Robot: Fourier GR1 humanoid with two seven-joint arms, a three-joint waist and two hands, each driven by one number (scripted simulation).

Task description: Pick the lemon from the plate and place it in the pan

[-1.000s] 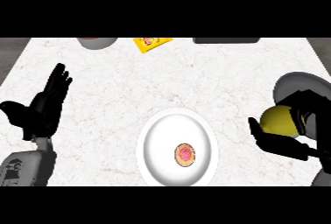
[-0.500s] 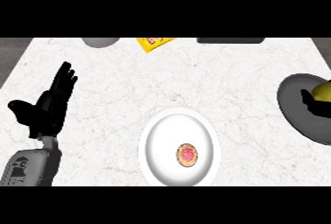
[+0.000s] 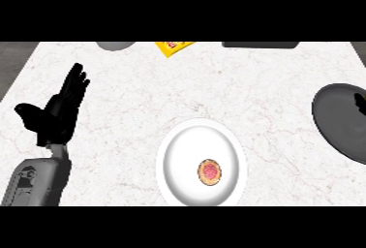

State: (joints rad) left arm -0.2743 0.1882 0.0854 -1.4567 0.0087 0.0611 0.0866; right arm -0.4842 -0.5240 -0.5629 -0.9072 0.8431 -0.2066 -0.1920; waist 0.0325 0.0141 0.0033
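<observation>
The white plate (image 3: 175,160) lies at the centre front of the marble counter and carries a small round pink and tan item (image 3: 209,171). No lemon shows on the plate or anywhere else in view. The dark grey pan (image 3: 340,121) sits at the right edge, partly cut off. Over the pan, only a black sliver of my right hand (image 3: 359,103) shows at the picture's border. My left hand (image 3: 55,114) rests open at the left, fingers up, well apart from the plate.
Along the far edge lie a grey rounded object (image 3: 114,45), a yellow packet (image 3: 174,47) and a flat dark object (image 3: 261,44). The counter's left edge runs close to my left forearm (image 3: 36,179).
My right hand, which held the lemon beside the pan, has moved right with it until both are almost out of view. The left hand has stayed in place.
</observation>
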